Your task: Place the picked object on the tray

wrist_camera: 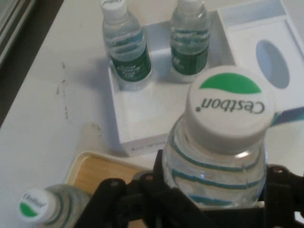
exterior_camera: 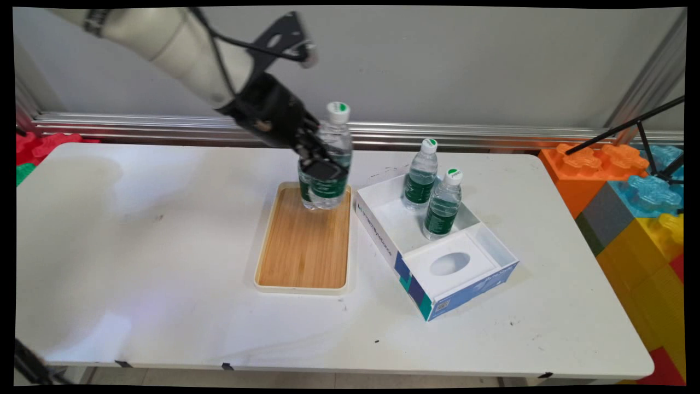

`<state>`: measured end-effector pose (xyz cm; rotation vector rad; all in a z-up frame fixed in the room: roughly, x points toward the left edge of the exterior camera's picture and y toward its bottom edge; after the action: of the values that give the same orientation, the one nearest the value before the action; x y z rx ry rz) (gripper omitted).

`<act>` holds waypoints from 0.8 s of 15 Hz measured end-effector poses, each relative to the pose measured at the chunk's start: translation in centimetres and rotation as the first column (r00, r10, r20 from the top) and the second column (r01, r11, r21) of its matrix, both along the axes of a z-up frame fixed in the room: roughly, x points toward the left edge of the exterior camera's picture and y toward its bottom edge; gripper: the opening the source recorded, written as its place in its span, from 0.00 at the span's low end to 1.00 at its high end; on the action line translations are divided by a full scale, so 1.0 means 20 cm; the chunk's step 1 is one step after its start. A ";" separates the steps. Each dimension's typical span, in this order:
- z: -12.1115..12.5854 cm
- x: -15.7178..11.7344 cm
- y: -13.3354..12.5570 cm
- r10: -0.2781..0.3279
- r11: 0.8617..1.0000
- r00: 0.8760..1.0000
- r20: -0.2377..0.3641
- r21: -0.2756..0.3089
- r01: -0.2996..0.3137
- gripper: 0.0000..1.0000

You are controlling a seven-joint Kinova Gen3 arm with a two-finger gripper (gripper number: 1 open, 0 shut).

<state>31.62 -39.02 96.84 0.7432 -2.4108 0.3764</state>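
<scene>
The black end effector (exterior_camera: 322, 167) is clamped around the body of a clear water bottle (exterior_camera: 330, 158) with a green label and a white cap, its fingers pressed to either side of the bottle at label height. The bottle stands roughly upright, leaning slightly, over the far end of a bamboo tray (exterior_camera: 304, 243) with a cream rim; whether its base touches the tray or hangs just above it I cannot tell. In the hand view the held bottle (wrist_camera: 221, 142) fills the middle, its cap lettered "C'estbon", with the black linkage wrapped round its lower part.

That view also shows a second bottle (wrist_camera: 45, 206) just beside the held one, on the tray (wrist_camera: 95, 168); in the main view it is mostly hidden behind the held bottle and the hand.

To the right of the tray, close by but apart, sits an open white box (exterior_camera: 437, 246) with blue sides. Two more bottles (exterior_camera: 420, 175) (exterior_camera: 443, 203) stand upright in its far compartment, near each other. The near part holds a white insert with an oval hole (exterior_camera: 450, 264). All this rests on the white worktop (exterior_camera: 136, 246).
</scene>
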 end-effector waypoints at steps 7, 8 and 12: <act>-0.19 0.21 0.00 -0.075 0.994 0.997 -0.009 -0.076 0.075 0.00; -0.24 0.22 -0.01 -0.082 0.994 0.997 -0.011 -0.078 0.081 0.00; -0.50 0.24 -0.11 -0.095 0.994 0.995 -0.029 -0.049 0.093 0.00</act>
<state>36.49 -41.20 86.80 0.6079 -2.3893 0.3799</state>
